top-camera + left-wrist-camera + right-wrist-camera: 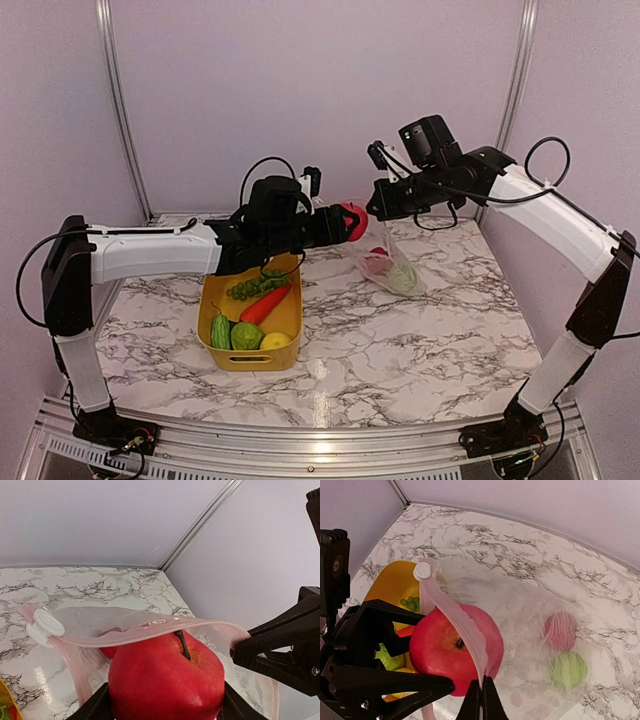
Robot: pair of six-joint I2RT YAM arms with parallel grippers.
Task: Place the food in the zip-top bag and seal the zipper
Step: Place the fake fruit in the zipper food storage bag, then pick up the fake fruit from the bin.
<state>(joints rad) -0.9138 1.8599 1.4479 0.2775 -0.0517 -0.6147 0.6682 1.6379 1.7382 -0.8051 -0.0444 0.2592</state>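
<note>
My left gripper (pixel 348 222) is shut on a red apple-like toy fruit (pixel 167 680), holding it raised at the mouth of the clear zip-top bag (pixel 392 268). The fruit (pixel 451 649) sits partly past the bag's pink zipper strip (pixel 451 617), which crosses its top. My right gripper (pixel 481 700) is shut on that zipper edge and holds the bag's mouth up (pixel 378 205). Inside the bag lie a pink-red ball (pixel 560 630) and a green round (pixel 568 670). A white slider tab (pixel 44 626) sits at the strip's end.
A yellow bin (pixel 282 322) stands on the marble table (pixel 400 340) under the left arm, holding a green grape bunch (pixel 248 287), an orange-red carrot (pixel 266 303), green rounds (pixel 245 335) and a yellow lemon (pixel 275 341). Walls close in behind and at both sides.
</note>
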